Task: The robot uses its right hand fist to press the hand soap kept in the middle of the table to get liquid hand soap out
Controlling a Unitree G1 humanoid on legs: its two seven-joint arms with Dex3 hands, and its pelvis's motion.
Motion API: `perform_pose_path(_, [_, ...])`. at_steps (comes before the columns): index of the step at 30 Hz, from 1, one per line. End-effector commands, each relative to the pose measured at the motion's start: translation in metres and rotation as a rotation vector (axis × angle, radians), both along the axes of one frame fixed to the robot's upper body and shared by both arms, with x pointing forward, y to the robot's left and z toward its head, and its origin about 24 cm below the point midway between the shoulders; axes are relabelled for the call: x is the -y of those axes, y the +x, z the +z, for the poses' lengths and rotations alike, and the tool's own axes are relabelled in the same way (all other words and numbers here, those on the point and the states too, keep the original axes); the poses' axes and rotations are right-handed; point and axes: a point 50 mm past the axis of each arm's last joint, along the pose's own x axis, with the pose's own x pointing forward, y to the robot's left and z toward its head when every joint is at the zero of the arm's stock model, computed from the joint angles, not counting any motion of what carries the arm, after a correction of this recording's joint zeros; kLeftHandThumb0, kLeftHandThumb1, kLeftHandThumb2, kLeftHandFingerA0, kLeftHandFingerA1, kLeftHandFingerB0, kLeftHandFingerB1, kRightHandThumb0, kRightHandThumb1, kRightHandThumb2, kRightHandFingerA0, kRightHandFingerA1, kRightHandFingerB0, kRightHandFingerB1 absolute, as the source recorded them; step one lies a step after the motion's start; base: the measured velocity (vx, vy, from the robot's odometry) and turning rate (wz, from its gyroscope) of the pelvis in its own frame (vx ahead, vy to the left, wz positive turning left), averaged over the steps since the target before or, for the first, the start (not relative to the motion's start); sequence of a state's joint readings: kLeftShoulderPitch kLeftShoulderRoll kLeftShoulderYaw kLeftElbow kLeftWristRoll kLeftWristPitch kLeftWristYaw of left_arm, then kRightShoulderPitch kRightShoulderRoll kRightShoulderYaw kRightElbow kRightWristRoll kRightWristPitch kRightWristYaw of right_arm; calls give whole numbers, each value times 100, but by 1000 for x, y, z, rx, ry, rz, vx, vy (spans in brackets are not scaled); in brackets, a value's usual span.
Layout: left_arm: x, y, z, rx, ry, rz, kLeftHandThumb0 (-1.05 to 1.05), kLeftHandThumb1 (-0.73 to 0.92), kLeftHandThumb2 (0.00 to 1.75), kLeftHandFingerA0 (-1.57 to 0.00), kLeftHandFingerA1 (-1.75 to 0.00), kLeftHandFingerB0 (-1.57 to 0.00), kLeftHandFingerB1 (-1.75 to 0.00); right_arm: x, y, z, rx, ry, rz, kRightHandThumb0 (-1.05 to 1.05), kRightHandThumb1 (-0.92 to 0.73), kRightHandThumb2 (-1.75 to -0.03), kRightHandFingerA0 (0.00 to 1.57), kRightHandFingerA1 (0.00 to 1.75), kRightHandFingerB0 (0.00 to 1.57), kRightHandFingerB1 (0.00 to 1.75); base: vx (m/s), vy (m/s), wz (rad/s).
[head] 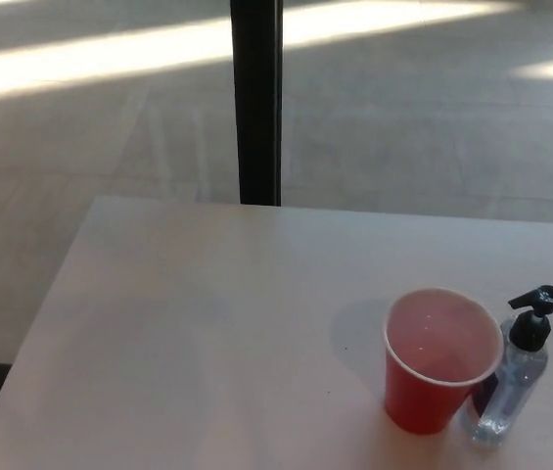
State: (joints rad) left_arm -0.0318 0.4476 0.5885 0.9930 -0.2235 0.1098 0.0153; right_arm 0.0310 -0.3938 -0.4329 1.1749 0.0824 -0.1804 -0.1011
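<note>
**A:** What does the head view show?

**B:** A pale, smooth counter (207, 333) fills the lower part of the picture. Toward its right side stands a red plastic cup (439, 360), upright, its pale inside open to the camera. Just beside the cup, on its right, stands a small clear hand soap bottle (513, 384) with a black pump top (534, 315). The bottle looks to touch the cup or very nearly so; I cannot tell which.

**A:** And the robot hand on each side, open or closed?

**B:** Neither robot hand appears, so their state cannot be told. No arm shows either.

**A:** What lies beyond the counter?

**B:** A grey floor (423, 108) with bright bands of sunlight across it, and a dark upright post (256, 98) rising behind the counter's far edge, near the middle of the picture.
</note>
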Motion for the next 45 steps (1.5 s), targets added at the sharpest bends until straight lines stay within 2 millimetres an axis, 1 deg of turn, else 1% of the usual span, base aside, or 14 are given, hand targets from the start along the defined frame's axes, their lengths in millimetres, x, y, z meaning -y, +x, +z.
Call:
perform_pose_path(1, [-2, -5, 0, -11, -6, 19, -41, 59, 107, -63, -101, -51, -87, 9, -1, 8, 16, -40, 12, -38, -54, -54, 28, 79, 34, 86, 0, 0, 0])
perform_pose_path(10, [-3, -6, -1, -30, 2, 35, -45, 55, 112, -66, -103, -56, -91, 8, 0, 8, 15, -39, 16, -38, -54, -54, 28, 79, 34, 86, 0, 0, 0])
perform_pose_path(12, [-3, -6, 0, -21, -6, 28, -38, 61, 106, -62, -100, -50, -87, 70, 23, 80, 341, -146, -467, -47, -88, -78, 61, 120, 13, 121, 0, 0, 0])
perform_pose_path(16, [-3, -4, 1, -20, 2, 58, -19, 47, 114, -73, -100, -42, -78, 80, 43, 108, 601, -176, -685, -15, -50, -93, 45, 110, 71, 128, 0, 0, 0])
perform_pose_path(17, [-3, -4, 1, -28, 14, 54, -14, 46, 114, -75, -101, -42, -78, 81, 50, 116, 585, -236, -690, -28, -57, -83, 81, 145, 90, 126, 0, 0, 0])
perform_pose_path(18, [-5, -5, 2, -23, 28, 51, -1, 48, 133, -96, -146, -55, -90, 83, 63, 132, 739, -199, -749, -28, -35, -113, 82, 153, 112, 166, 0, 0, 0])
perform_pose_path(21, [-4, -7, 1, -11, 31, 46, 8, 45, 143, -96, -166, -56, -93, 86, 73, 148, 855, -184, -774, -25, -33, -126, 87, 157, 114, 153, 0, 0, 0])
perform_pose_path(22, [-5, -7, 1, 1, 18, 68, 10, 43, 146, -102, -174, -66, -101, 85, 83, 158, 904, -195, -753, -32, -45, -114, 116, 135, 134, 143, 0, 0, 0])
perform_pose_path(23, [-5, -7, 1, -10, 24, 52, 1, 46, 134, -136, -154, -91, -110, 83, 98, 176, 945, -221, -692, -35, -55, -101, 104, 175, 99, 148, 0, 0, 0])
perform_pose_path(28, [-5, -3, 4, -10, 27, 52, -4, 42, 128, -132, -175, -92, -137, 72, 127, 222, 1068, -310, -535, -50, -44, -104, 138, 145, 120, 128, 0, 0, 0])
perform_pose_path(37, [-6, -6, 2, -28, 32, 42, 3, 45, 136, -136, -164, -105, -133, 27, 177, 297, 1306, -342, -128, -29, -49, -110, 112, 175, 90, 131, 0, 0, 0])
perform_pose_path(40, [-5, -6, 2, -38, 35, 38, -5, 49, 132, -107, -175, -68, -121, 10, 187, 308, 1357, -267, 2, -37, -52, -115, 131, 144, 94, 119, 0, 0, 0])
perform_pose_path(43, [-5, -6, 2, -35, 23, 51, -17, 54, 130, -126, -160, -70, -111, -6, 193, 318, 1377, -222, 93, -30, -55, -109, 103, 175, 80, 137, 0, 0, 0])
perform_pose_path(45, [-4, -7, 1, -66, 31, 45, -7, 48, 135, -134, -167, -98, -133, -33, 204, 332, 1401, -184, 246, -34, -54, -113, 128, 142, 90, 115, 0, 0, 0])
